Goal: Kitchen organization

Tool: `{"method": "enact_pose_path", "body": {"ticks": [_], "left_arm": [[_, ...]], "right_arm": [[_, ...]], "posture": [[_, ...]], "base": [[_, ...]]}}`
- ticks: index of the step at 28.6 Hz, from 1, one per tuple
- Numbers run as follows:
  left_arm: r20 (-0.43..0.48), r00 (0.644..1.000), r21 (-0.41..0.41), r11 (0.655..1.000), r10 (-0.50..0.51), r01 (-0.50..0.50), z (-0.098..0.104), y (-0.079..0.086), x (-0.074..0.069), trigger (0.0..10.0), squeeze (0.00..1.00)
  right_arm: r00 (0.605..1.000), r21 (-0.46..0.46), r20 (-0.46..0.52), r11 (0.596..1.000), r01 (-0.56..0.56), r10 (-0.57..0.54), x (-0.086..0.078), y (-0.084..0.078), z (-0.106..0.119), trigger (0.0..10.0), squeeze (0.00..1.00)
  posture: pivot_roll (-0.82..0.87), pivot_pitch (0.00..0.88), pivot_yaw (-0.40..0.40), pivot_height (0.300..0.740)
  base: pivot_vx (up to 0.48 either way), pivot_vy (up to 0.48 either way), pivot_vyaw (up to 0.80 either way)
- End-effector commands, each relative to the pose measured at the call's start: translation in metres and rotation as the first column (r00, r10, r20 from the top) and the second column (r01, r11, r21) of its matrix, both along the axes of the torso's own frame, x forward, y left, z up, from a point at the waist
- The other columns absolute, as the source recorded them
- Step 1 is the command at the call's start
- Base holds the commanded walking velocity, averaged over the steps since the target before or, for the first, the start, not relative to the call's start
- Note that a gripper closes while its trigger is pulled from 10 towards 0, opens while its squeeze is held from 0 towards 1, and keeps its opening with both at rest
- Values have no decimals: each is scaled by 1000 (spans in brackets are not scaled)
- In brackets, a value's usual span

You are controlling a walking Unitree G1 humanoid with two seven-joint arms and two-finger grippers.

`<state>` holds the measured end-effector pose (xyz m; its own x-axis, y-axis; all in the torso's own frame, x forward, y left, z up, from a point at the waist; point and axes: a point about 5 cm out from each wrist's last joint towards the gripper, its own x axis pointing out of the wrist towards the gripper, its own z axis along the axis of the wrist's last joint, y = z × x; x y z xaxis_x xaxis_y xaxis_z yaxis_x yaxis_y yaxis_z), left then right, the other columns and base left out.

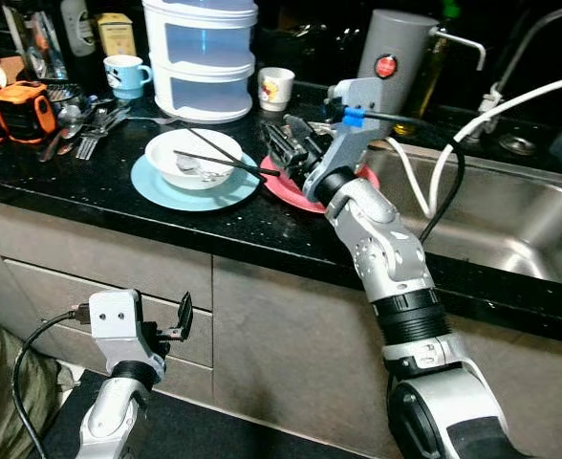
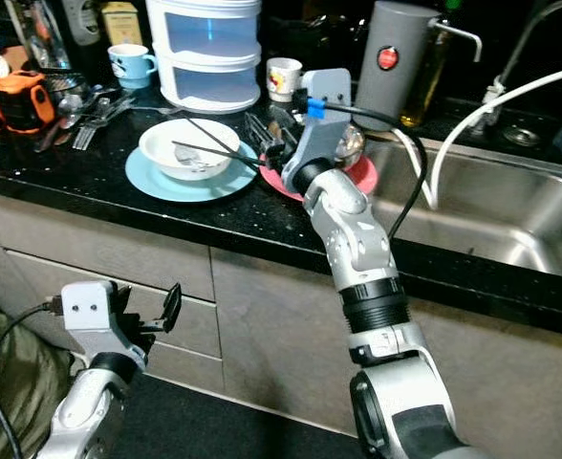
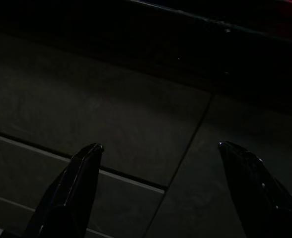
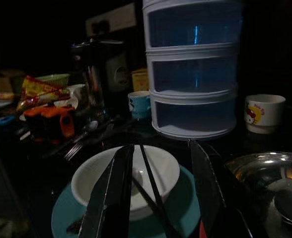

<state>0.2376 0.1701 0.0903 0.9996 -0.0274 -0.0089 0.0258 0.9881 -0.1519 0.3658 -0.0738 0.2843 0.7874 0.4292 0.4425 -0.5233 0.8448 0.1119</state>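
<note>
Chopsticks [image 1: 226, 156], thin and black, lie crossed over a white bowl [image 1: 193, 158], their far ends resting inside it and their near ends reaching toward the right gripper [image 1: 283, 153]. The bowl sits on a light blue plate [image 1: 166, 191] on the black speckled counter [image 1: 90, 186], with a metal spoon [image 1: 187, 166] inside it. In the right wrist view one chopstick runs between the gripper's spread fingers [image 4: 111, 198], but whether a finger touches it cannot be told; the fingers stand apart, closed on nothing. That gripper hangs low over the edge of a red plate [image 1: 295, 196] just beside the blue one, and a shiny steel bowl [image 4: 265, 171] rests on the red plate.

Behind the bowl stands a white stacked drawer box with blue fronts [image 1: 203, 57], flanked by a blue mug [image 1: 126, 75] and a small white cartoon cup [image 1: 276, 88]. Loose forks and spoons [image 1: 85, 129] lie near orange tools [image 1: 9, 110]. A grey canister [image 1: 391, 57] stands by the steel sink [image 1: 510, 215].

The left gripper [image 1: 178, 320] hangs idle low before the cabinet drawers [image 1: 61, 277], fingers parted
</note>
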Motion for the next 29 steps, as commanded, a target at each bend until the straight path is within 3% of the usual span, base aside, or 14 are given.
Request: {"method": "enact_pose_path", "body": {"ticks": [1, 9, 20, 25, 29], "left_arm": [[-20, 1000, 8, 1000, 5, -5, -5, 0, -1, 10000, 0], [-25, 1000, 13, 1000, 7, -6, -6, 0, 1, 10000, 0], [-22, 1000, 25, 1000, -1, 2, -6, 0, 2, 10000, 0], [-20, 1000, 33, 999, -3, 4, -5, 0, 2, 10000, 0], [-20, 1000, 37, 999, -6, 6, -5, 0, 2, 10000, 0]], "right_arm": [[1000, 70, 4, 997, 19, -19, 1, -8, 4, 10000, 0], [999, 237, -20, 971, -37, 43, -1, -12, 7, 10000, 0], [993, 352, -6, 930, -105, 114, -3, -14, 13, 10000, 0], [981, 456, 23, 871, -180, 191, -6, -16, 20, 10000, 0], [943, 553, 96, 771, -317, 318, -13, -19, 29, 10000, 0]], "posture": [[239, 0, -109, 740], [231, 0, -107, 740], [232, 0, -105, 740], [235, 0, -104, 740], [234, 0, -100, 740]], "base": [[0, 0, 0], [0, 0, 0], [132, 0, 0], [247, 0, 0], [247, 0, 0]]}}
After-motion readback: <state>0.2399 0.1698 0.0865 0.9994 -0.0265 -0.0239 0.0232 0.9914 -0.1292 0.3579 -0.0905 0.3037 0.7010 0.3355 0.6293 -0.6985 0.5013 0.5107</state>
